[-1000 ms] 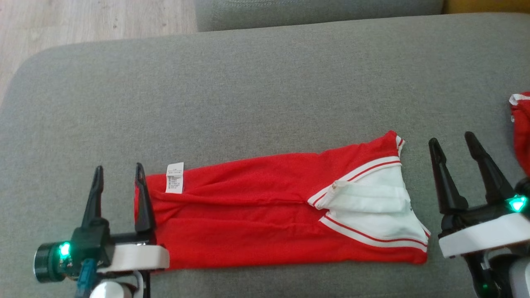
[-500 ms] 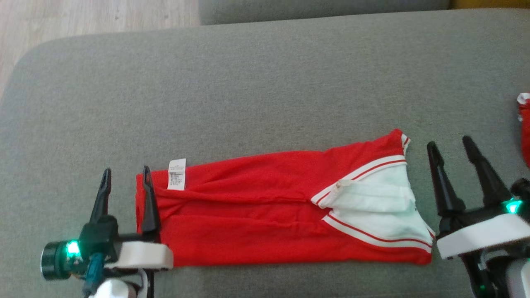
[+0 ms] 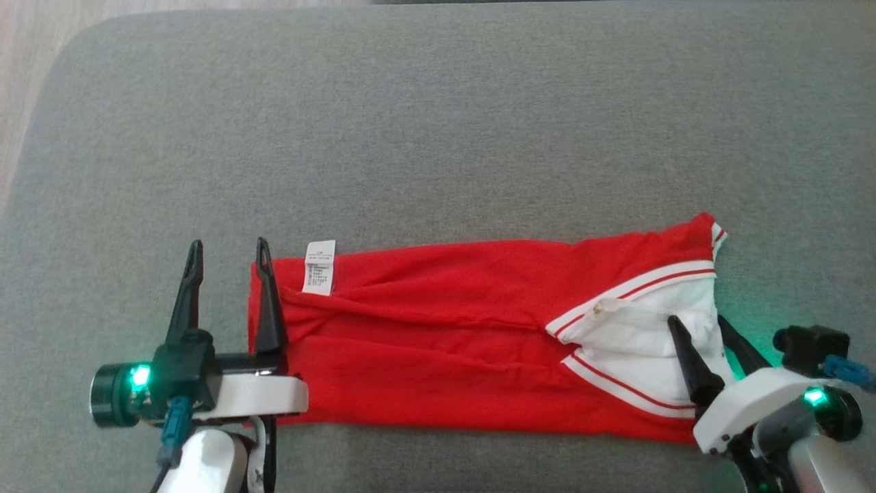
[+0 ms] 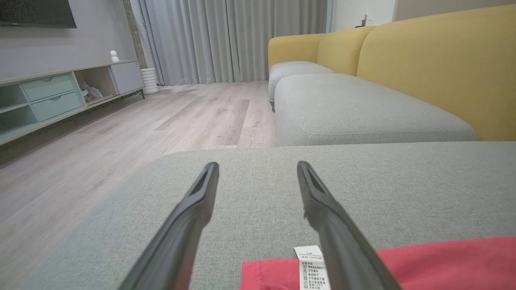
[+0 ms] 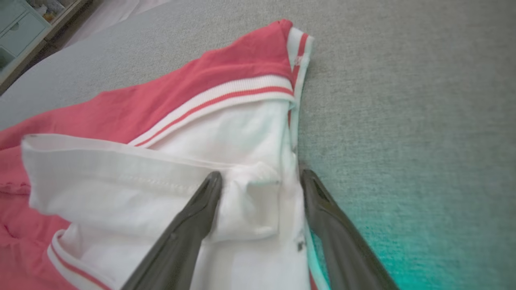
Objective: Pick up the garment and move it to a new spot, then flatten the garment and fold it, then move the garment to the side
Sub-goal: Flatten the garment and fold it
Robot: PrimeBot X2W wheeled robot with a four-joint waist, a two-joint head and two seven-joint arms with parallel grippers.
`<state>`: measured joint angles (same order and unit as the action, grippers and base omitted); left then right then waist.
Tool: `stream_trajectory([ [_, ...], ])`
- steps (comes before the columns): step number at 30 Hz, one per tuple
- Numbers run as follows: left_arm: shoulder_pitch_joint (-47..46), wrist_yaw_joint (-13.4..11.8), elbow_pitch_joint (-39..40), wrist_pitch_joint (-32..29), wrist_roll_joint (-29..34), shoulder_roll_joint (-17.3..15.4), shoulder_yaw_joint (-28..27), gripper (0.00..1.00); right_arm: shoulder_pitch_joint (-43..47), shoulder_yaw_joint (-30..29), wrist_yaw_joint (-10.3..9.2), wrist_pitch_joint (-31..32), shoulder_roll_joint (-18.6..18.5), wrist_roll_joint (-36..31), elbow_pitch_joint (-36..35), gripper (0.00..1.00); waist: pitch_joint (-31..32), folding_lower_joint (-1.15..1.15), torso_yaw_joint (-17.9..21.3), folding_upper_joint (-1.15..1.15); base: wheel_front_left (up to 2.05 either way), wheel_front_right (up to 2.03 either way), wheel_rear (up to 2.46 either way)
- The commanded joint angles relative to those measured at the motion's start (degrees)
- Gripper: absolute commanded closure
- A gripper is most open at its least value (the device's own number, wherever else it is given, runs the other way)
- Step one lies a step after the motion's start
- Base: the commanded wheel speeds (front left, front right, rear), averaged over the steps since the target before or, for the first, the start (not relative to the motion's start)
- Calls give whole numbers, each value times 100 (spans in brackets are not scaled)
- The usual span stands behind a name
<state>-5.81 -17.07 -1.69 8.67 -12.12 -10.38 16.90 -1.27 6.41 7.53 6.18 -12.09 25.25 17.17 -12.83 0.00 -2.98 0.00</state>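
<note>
A: Left side?
B: My left gripper (image 3: 228, 244), spread and empty, at the label (image 3: 319, 268) end of the garment (image 3: 438, 329), flat on the grey cushion (image 3: 410, 137); wrist view adds a yellow sofa back (image 4: 435, 68).
A: Right?
B: My right gripper (image 3: 697, 320), spread, straddles its white collar (image 5: 242, 201).

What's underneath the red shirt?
The red shirt lies flat on the grey cushion, and the cushion shows all around it. Whether anything else is tucked beneath cannot be seen, because the cloth covers that part.
</note>
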Motion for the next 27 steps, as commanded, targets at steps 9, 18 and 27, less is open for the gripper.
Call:
stream_trajectory([
  [9, -224, -34, 32, 129, -109, -62, -245, 0, 3, 559, -4, 780, -95, 527, 408, 100, 4, 0, -38, 0, 0, 0, 0],
  [18, -167, -93, 111, 98, -149, -124, -288, 0, -25, 13, -4, 549, -231, 574, -749, 100, 43, 0, 155, 0, 0, 0, 0],
  [27, -138, -132, 157, 54, -168, -163, -277, 0, 297, -1533, -4, 763, -333, 261, -1375, 100, 110, 0, 296, 0, 0, 0, 0],
])
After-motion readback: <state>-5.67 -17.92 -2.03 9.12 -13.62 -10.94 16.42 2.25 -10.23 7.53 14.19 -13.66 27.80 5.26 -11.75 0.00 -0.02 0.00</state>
